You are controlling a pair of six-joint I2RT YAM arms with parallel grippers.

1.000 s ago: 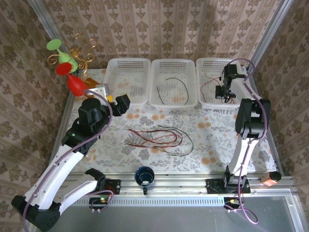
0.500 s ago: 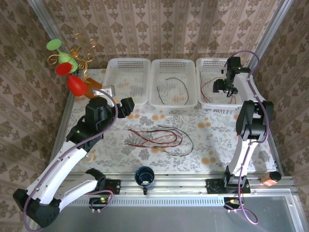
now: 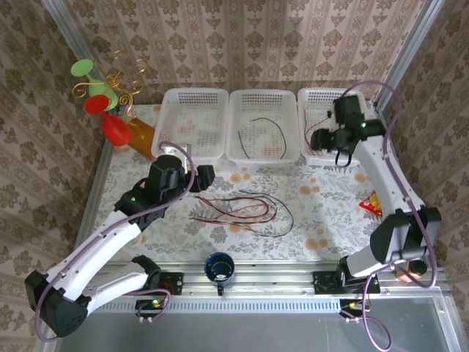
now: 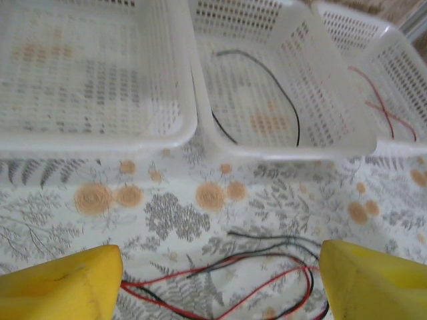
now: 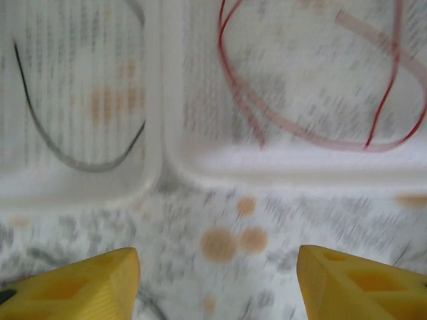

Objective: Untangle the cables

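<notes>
Nearest you, the left gripper has its yellow fingers spread wide, with nothing between them and nothing touching them. It hovers over the table, at the far left end of the tangle of red and black cables. Those cables lie loose on the flowered cloth as long, flat loops crossing one another, red strands threaded through black. Farther back, the right gripper hangs above the near edge of the right basket. Its yellow fingertips are also well apart and grip nothing, though that wrist view is blurred. Beyond them, one black cable curves alone in the middle basket, and a looping red cable lies in the right basket. The left basket stands beside them.
</notes>
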